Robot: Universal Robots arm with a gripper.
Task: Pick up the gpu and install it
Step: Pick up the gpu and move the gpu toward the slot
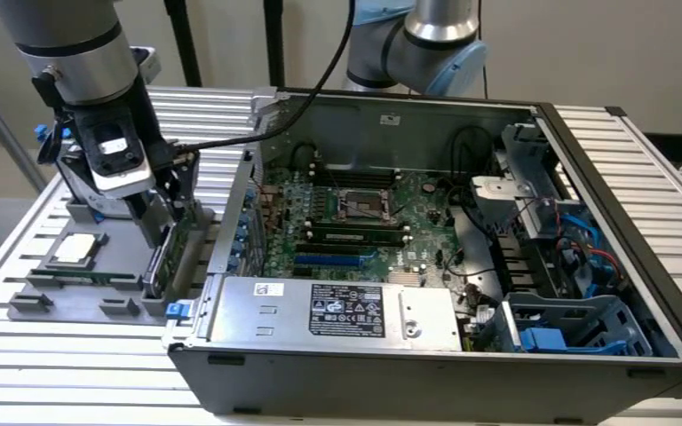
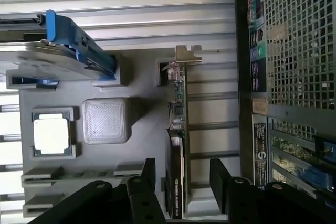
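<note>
One gpu, one gray plastic tray, one square processor chip, one open metal PC case by my count. Gpu stands on edge in tray slot, lower part of exterior view's left, between my gripper jaws. Jaws spread, two black fingers flanking card, gap each side. Thin green board, silver bracket.
</note>
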